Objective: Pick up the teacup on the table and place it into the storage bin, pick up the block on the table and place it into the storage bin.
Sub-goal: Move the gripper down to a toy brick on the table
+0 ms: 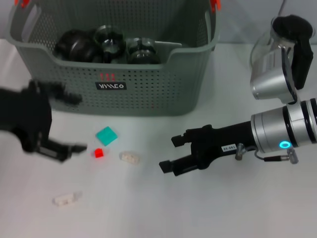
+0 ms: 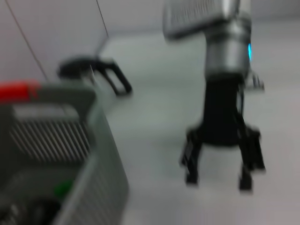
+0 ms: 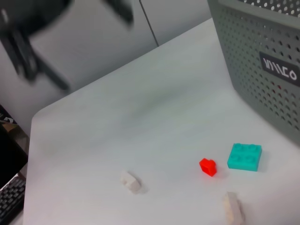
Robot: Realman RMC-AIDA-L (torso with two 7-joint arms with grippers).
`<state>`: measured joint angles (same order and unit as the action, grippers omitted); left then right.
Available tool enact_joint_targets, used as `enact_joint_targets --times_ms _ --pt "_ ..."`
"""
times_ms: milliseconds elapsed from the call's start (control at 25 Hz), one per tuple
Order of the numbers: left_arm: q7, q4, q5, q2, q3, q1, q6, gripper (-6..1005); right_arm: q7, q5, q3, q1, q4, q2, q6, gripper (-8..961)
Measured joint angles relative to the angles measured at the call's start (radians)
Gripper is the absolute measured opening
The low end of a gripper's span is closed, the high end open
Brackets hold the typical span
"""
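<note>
Blocks are up now, I'd guess: right gripper (image 1: 172, 153), fingers spread and empty, hangs still near a whitish block; left gripper (image 1: 64, 124) hovers spread too.

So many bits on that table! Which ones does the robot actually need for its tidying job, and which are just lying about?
For the job:
- storage bin
- teal block
- red block
- two whitish blocks
- left gripper and right gripper, both open, above the table

Lying about:
- glass teapot, beside the bin
</note>
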<state>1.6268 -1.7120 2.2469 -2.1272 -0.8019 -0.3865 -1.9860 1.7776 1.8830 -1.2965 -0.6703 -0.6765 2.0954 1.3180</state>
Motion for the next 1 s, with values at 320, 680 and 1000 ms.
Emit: enact_joint_targets --times_ms 320,680,1000 --pt "-0.006 0.076 0.245 -0.029 -0.117 0.004 0.054 908 0.002 -0.001 0.004 -0.001 0.002 0.0 -0.002 944" --pt "0.038 0.216 0.449 -0.045 -0.286 0.005 0.201 894 0.004 -0.001 0.013 -0.006 0.002 0.002 0.002 941" --pt "0.097 0.315 0.524 -0.045 -0.353 -0.015 0.277 882 0.005 -0.001 0.026 -0.006 0.002 0.002 0.006 941"
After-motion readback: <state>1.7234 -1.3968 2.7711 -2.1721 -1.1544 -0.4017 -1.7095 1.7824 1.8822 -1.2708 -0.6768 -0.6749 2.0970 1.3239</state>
